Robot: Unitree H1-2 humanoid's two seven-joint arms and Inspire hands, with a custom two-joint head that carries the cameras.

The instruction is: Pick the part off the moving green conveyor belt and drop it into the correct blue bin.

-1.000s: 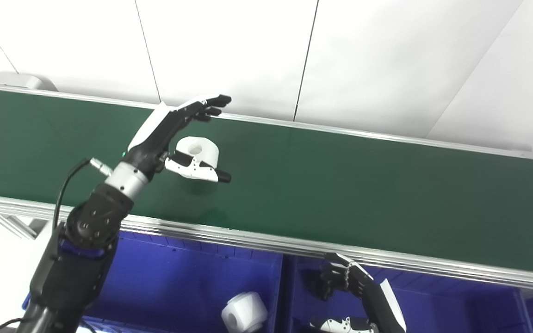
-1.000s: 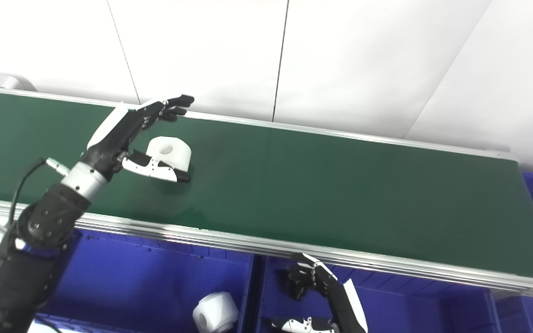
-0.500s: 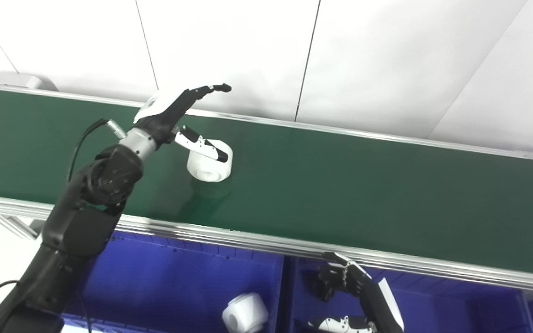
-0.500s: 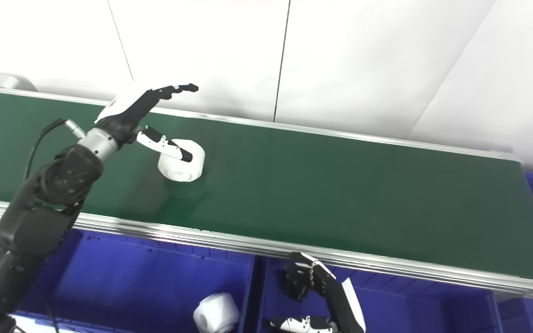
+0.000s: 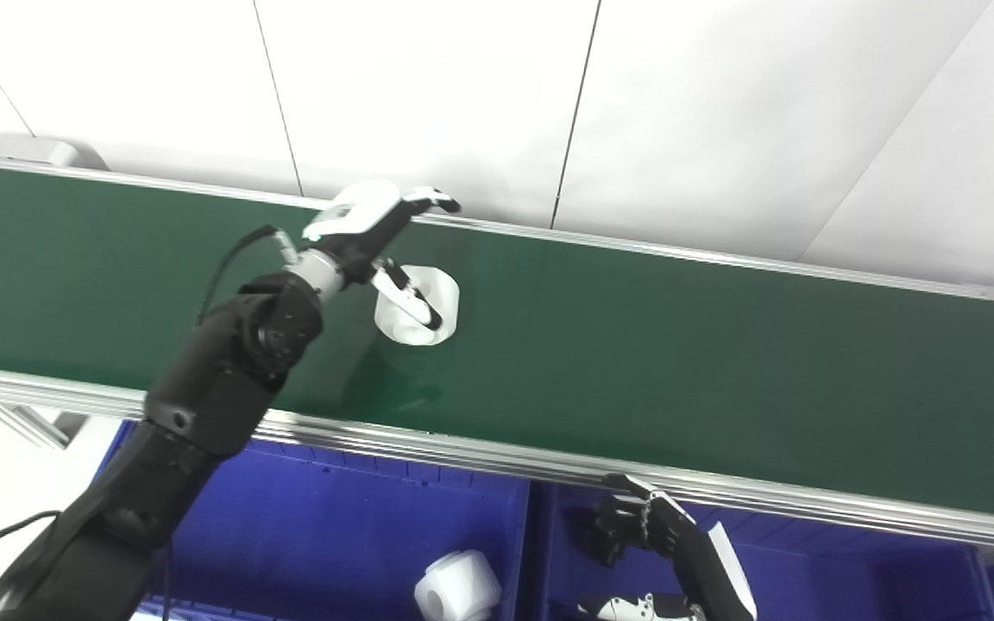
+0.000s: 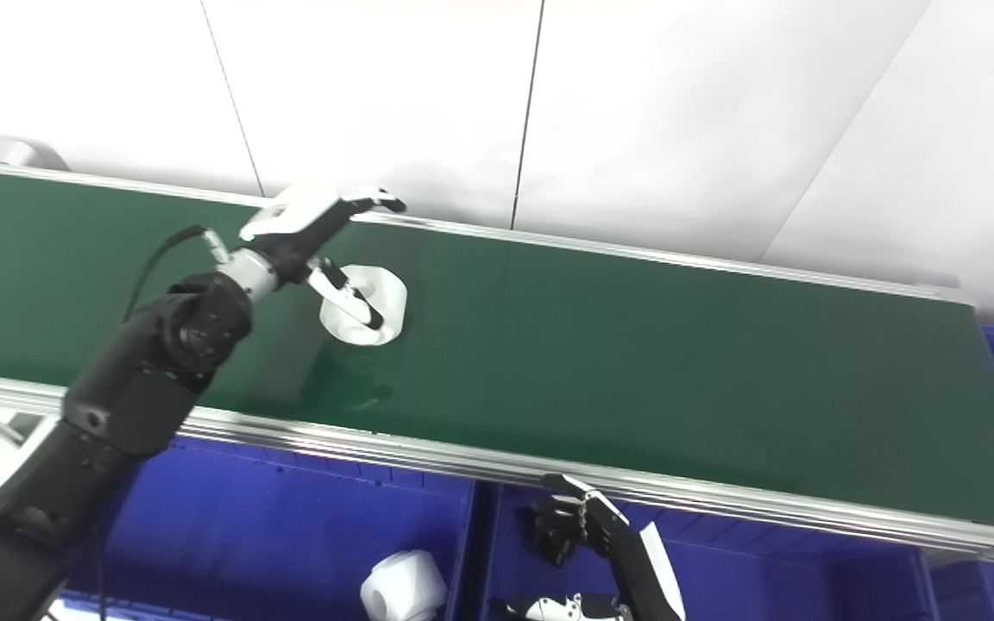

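- Left hand over the conveyor belt's far edge, fingers spread, thumb across the white part, not clamped.
- Right hand loosely curled in a blue bin, holding nothing.

No legible text, label, brand, number or sign anywhere in view.

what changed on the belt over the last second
The white part moved right along the belt and tipped over. The left hand followed it, thumb now across it, not yet gripping. The right hand and the part in the bin stayed put.
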